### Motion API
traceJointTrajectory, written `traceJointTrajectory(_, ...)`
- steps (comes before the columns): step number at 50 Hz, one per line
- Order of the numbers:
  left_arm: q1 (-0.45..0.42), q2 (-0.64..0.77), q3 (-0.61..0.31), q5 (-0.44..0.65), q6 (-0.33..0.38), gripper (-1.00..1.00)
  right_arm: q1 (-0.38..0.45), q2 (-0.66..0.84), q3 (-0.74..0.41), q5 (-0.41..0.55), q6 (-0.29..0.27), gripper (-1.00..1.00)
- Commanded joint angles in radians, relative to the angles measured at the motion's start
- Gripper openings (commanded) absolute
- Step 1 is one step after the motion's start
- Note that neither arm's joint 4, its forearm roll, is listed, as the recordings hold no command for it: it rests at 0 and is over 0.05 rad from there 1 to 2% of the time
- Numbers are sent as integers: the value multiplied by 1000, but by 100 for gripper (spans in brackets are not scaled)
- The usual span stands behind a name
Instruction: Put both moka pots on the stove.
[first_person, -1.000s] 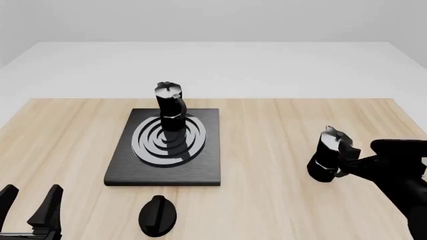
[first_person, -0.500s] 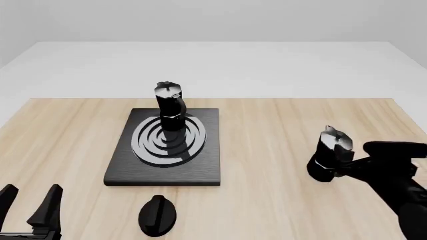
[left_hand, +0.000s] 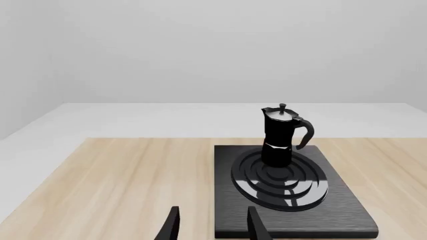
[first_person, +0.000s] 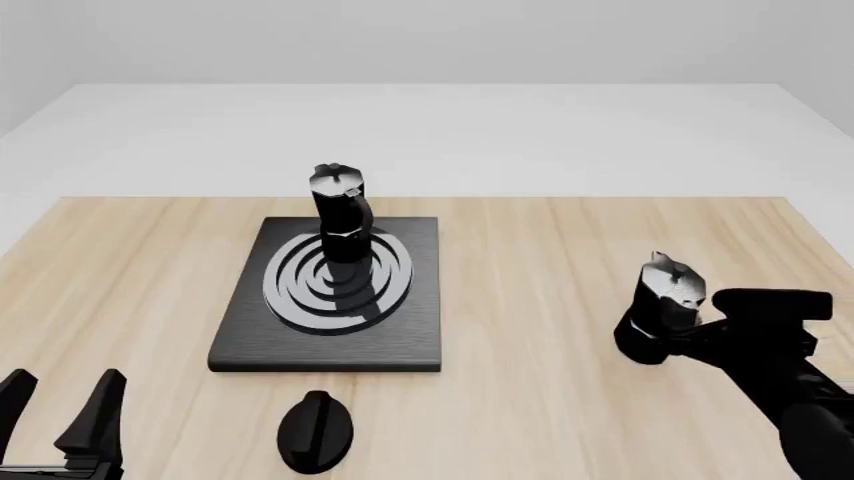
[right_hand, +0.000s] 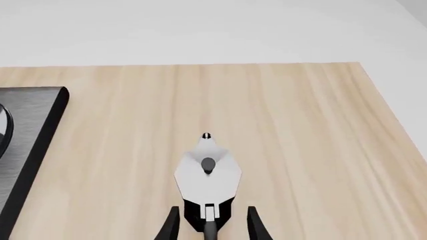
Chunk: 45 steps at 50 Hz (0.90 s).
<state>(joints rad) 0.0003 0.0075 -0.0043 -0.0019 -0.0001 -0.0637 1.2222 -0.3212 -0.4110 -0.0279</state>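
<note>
One moka pot (first_person: 340, 213) stands upright on the far part of the stove's (first_person: 407, 345) ring burner; the left wrist view shows this moka pot (left_hand: 280, 136) on the stove (left_hand: 340, 212) too. The other moka pot (first_person: 658, 320) stands on the wooden table at the right, well apart from the stove. My right gripper (first_person: 683, 332) is open just to the right of it, its fingers on either side of the handle end of the pot (right_hand: 208, 172). My left gripper (first_person: 63, 392) stands open and empty at the near left corner, also seen as the left gripper (left_hand: 212, 226) in its wrist view.
A flat black teardrop knob (first_person: 316, 430) lies on the table just in front of the stove. The stove's edge (right_hand: 30, 135) shows in the right wrist view, with bare wood between it and the right pot. The table's right edge lies close to the right arm.
The right arm has slid forward toward the right pot, bringing its fingers around the pot's handle side. Both pots and the left arm have stayed put.
</note>
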Motion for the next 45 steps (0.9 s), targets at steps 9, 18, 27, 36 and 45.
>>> traceJointTrajectory(9,0,0,0,0,0,100,1,82,0,-57,2,100)
traceJointTrajectory(18,0,0,0,0,0,100,2,98,0,-66,4,100)
traceJointTrajectory(27,0,0,0,0,0,100,6,114,11,-83,10,100)
traceJointTrajectory(36,0,0,0,0,0,100,3,119,14,-87,10,100)
traceJointTrajectory(45,0,0,0,0,0,100,-8,86,27,-82,-20,-100)
